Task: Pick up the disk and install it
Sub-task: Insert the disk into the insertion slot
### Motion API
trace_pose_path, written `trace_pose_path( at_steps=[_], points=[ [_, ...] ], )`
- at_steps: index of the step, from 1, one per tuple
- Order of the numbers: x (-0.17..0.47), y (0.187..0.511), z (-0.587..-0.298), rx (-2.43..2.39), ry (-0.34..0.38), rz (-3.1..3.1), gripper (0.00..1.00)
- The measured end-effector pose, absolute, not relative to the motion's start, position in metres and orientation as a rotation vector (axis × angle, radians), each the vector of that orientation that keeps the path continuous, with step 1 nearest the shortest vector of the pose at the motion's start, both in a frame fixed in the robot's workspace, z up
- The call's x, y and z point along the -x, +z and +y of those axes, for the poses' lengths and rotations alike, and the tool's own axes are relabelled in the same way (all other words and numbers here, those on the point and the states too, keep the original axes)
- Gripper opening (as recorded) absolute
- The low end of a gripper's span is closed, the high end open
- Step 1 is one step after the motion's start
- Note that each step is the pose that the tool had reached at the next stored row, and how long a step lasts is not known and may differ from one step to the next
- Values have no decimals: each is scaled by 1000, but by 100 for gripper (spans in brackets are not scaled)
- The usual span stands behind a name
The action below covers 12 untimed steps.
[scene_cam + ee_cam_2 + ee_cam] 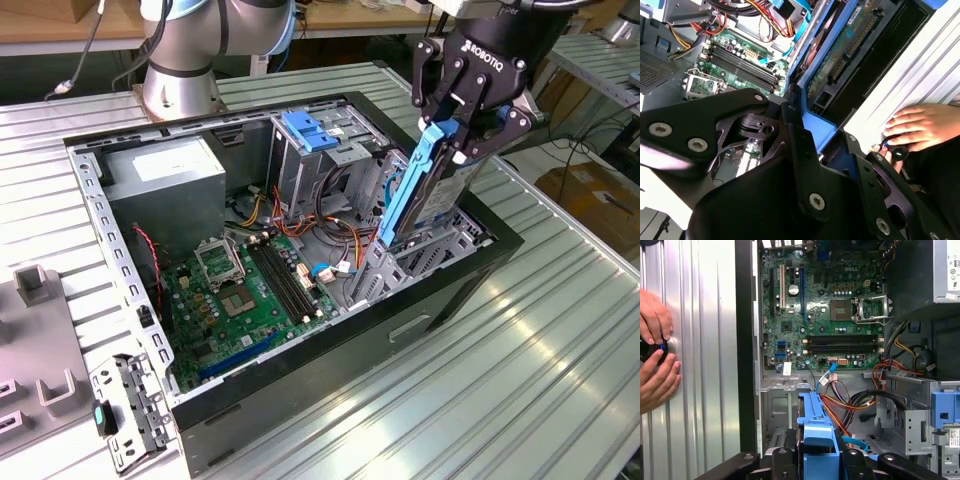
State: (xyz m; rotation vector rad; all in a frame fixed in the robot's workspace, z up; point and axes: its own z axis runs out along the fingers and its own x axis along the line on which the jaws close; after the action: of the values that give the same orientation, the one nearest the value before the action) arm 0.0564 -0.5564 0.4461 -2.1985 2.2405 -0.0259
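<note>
Ribbed aluminium tabletop [570,330] is carrying an open black computer tower case [300,400], which is lying on its side. The black two-finger gripper [468,135] is clamping the flat silver hard disk with blue plastic side rails [437,200]. The exterior view is showing it steeply tilted at the case's two o'clock, its lower end dipping into the metal drive bay [400,270]. The second wrist view is revealing the disk's green circuit side [845,45]. Both wrist views are catching a person's hands [655,355] [920,127] resting on the tabletop beside the case.
</note>
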Motion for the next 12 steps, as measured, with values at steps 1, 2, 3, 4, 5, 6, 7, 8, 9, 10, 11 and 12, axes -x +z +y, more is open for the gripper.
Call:
trace_pose_path(
  at_steps=[1,2,3,4,5,6,7,8,9,10,11,12],
  points=[
    [-56,446,-556,2202,-26,2237,37],
    [-56,445,-557,2207,-26,2232,37],
    [-56,445,-557,2211,-26,2228,37],
    [-56,445,-557,2216,-26,2223,37],
    [-56,444,-557,2219,-26,2220,37],
    [-56,444,-557,2222,-26,2217,37],
    [-56,444,-557,2223,-26,2216,37],
    [-56,443,-558,2224,-26,2215,37],
    [-56,443,-558,2224,-26,2215,37],
    [-56,442,-558,2224,-26,2215,37],
    [-56,442,-558,2225,-26,2216,37],
    [-56,442,-558,2225,-26,2216,37]
  ],
)
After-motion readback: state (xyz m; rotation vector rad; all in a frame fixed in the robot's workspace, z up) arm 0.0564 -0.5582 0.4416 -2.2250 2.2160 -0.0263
